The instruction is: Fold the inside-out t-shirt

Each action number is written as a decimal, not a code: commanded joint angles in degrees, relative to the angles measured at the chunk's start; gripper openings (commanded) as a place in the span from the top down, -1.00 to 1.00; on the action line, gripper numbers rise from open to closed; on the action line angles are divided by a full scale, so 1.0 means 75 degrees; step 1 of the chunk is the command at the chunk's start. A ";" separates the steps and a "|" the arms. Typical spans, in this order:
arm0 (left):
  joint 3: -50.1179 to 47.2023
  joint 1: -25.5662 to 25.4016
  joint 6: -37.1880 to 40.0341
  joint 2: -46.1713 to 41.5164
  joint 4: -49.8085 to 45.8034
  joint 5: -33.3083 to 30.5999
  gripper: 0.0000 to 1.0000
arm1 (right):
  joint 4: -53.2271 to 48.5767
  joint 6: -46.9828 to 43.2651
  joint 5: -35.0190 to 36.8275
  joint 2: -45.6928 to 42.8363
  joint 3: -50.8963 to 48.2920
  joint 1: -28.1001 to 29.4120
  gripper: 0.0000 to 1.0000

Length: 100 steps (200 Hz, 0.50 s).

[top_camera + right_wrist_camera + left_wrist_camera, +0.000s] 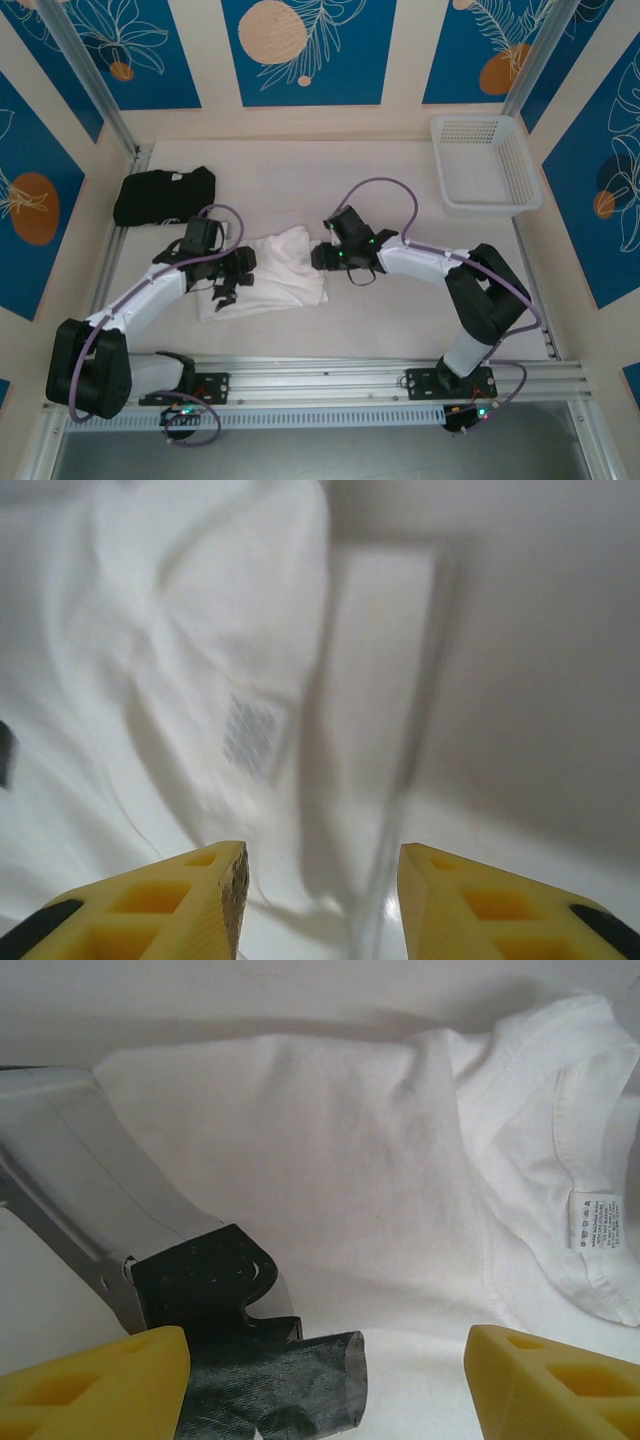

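A black folded garment (163, 195) lies at ten o'clock on the worktop (300, 170). The left fingers (100, 1385) stand wide apart and empty over the nine o'clock edge of the inside-out t-shirt (275, 270), which lies rumpled left of the worktop's centre. The right fingers (170, 900) are parted and empty at its two o'clock corner. A white basket (483, 165) sits at two o'clock.

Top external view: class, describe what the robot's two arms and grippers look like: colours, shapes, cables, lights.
Both the left arm and right arm have white links between bulky black joints. A purple cable loops along each. Small green lights glow near the right gripper. In the wrist views, the fingers are yellow wedges with hollow cells.
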 commanded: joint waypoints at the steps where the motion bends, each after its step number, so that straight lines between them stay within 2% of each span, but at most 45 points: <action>1: -0.0016 0.0111 0.0057 -0.0248 -0.0010 -0.0105 -0.46 | 0.0671 -0.0187 -0.0398 0.0630 0.0652 -0.0227 0.11; 48: -0.0149 0.0113 0.0045 -0.0569 -0.0077 0.0027 -0.46 | 0.0793 -0.0137 -0.0773 0.2178 0.2100 -0.0567 0.10; 64: -0.0173 0.0121 0.0072 -0.0627 -0.0133 0.0019 -0.46 | 0.0697 -0.0142 -0.0832 0.2588 0.2503 -0.0596 0.15; 74: -0.0195 0.0119 0.0092 -0.0658 -0.0163 0.0009 -0.46 | 0.0712 -0.0150 -0.0924 0.2731 0.2643 -0.0625 0.26; 88: -0.0247 0.0117 0.0104 -0.0690 -0.0178 -0.0010 -0.46 | 0.0686 -0.0122 -0.0976 0.2747 0.2666 -0.0683 0.56; 100: -0.0313 0.0113 0.0106 -0.0678 -0.0121 -0.0054 -0.46 | 0.0712 -0.0137 -0.1015 0.2578 0.2527 -0.0751 0.74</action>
